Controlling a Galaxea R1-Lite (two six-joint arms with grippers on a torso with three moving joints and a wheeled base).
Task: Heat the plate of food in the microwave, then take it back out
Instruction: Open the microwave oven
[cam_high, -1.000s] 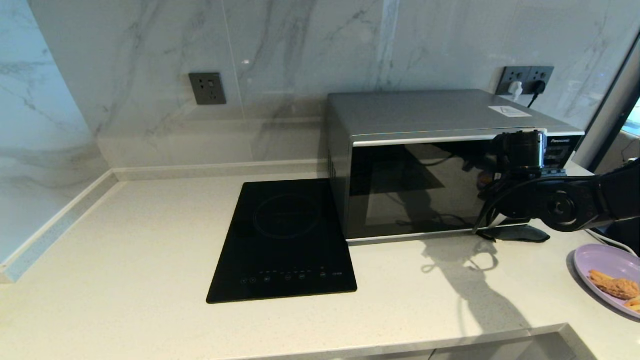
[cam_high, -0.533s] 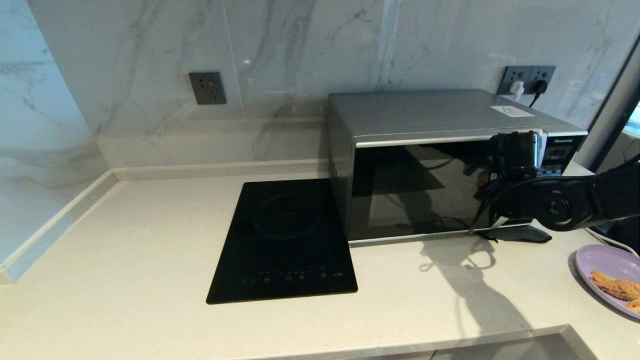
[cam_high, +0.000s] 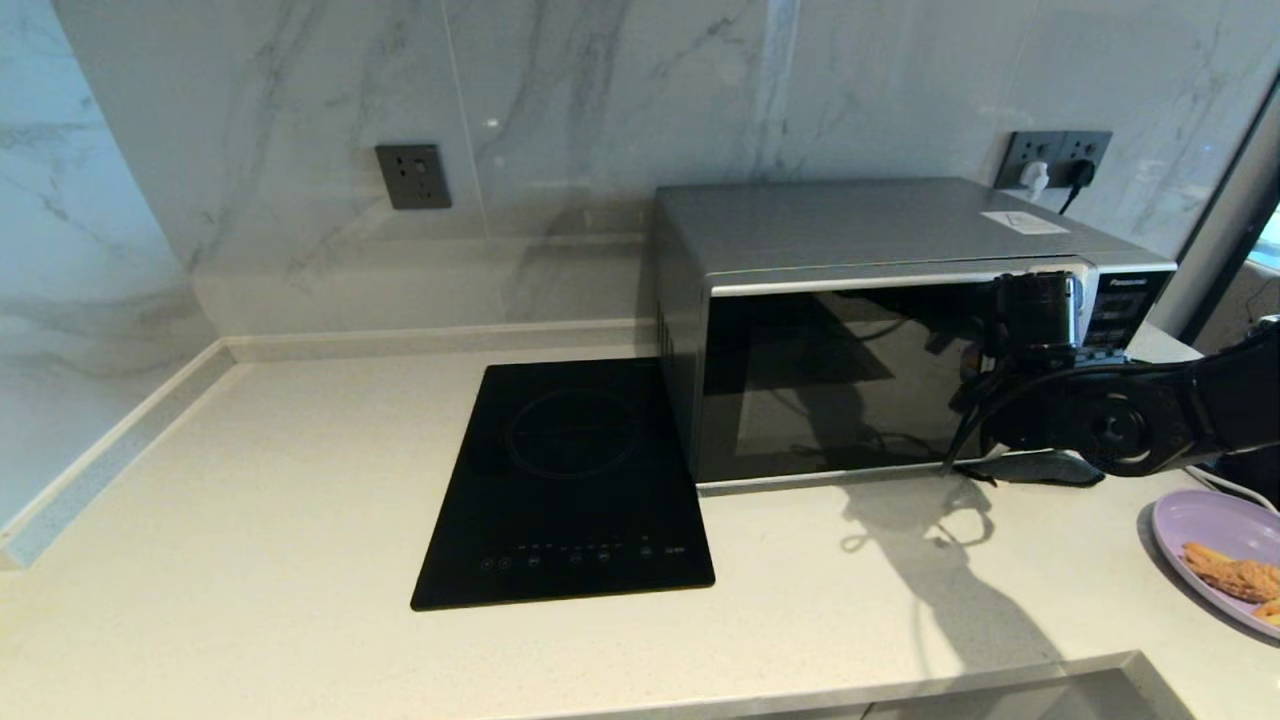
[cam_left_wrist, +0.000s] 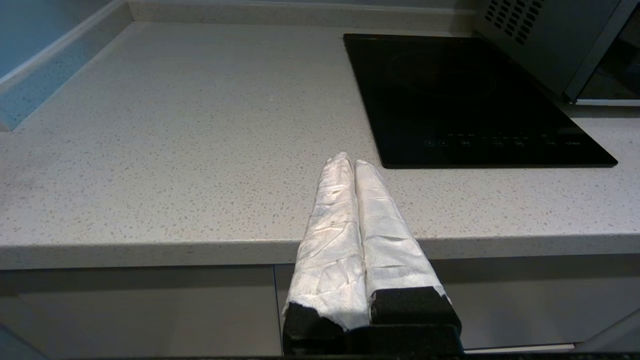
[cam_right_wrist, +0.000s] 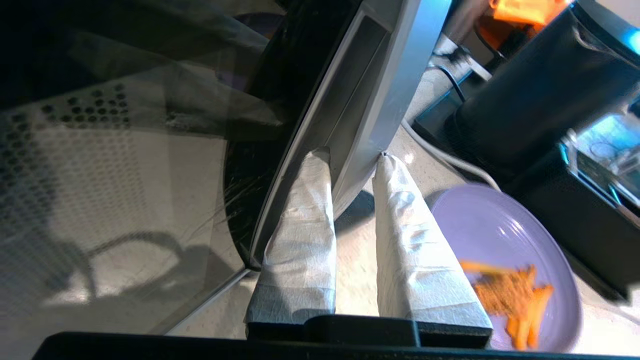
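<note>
A kitchen counter (cam_high: 300, 520) holds a silver microwave (cam_high: 860, 230) with a dark glass door, seen from the robot's head and from both wrists.

The right hand (cam_right_wrist: 350, 155) is at the microwave's curved silver handle (cam_right_wrist: 380, 95), on the door's edge next to the black button panel. In the right wrist view its two white-wrapped fingers (cam_right_wrist: 300, 235) straddle the handle, one on the door side and one on the outer side. They are parted around it and seem to touch it, so the hand looks to be grasping the handle, though how firmly it presses cannot be told.

The door looks shut or only barely cracked. Judging from this, the task is at its very start: the door is not yet swung open.

The plate of food (cam_right_wrist: 505, 260), a lilac plate with orange fries and a brown breaded piece, sits on the counter just beside the right hand, on the side away from the door and a little nearer the robot. It is untouched. Everything remains: opening the door, loading the plate, closing, heating, and taking the plate back out.

The left hand (cam_left_wrist: 354, 165) is parked with its fingers clenched together and empty. It hovers over the near edge of the counter, with a flat black induction hob (cam_left_wrist: 465, 95) ahead of it, between it and the microwave.
</note>
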